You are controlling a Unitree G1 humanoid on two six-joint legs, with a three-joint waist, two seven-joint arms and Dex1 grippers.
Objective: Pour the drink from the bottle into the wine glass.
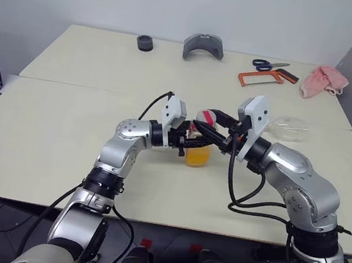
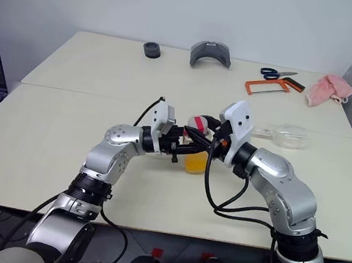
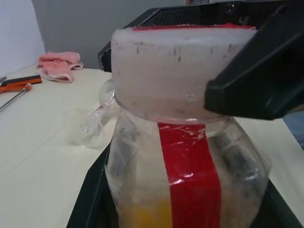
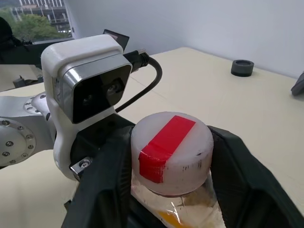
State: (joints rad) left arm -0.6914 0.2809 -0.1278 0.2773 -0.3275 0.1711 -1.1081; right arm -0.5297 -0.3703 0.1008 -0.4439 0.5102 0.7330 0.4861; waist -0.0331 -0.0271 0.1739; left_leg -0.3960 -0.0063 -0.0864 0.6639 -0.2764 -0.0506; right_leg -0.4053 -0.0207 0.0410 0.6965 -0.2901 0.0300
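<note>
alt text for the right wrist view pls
The right gripper has its black jaws on either side of the bottle's whitish cap, which bears a red tape strip. Behind it is the left arm's wrist camera, above a cream table.

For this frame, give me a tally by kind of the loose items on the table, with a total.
Bottles: 1, bottle with orange drink
Wine glasses: 1, wine glass lying on its side
Cutting tools: 2, scissors, hacksaw
Cloths: 1, pink cloth
Other: 2, black ring, grey curved piece
Total: 7
</note>
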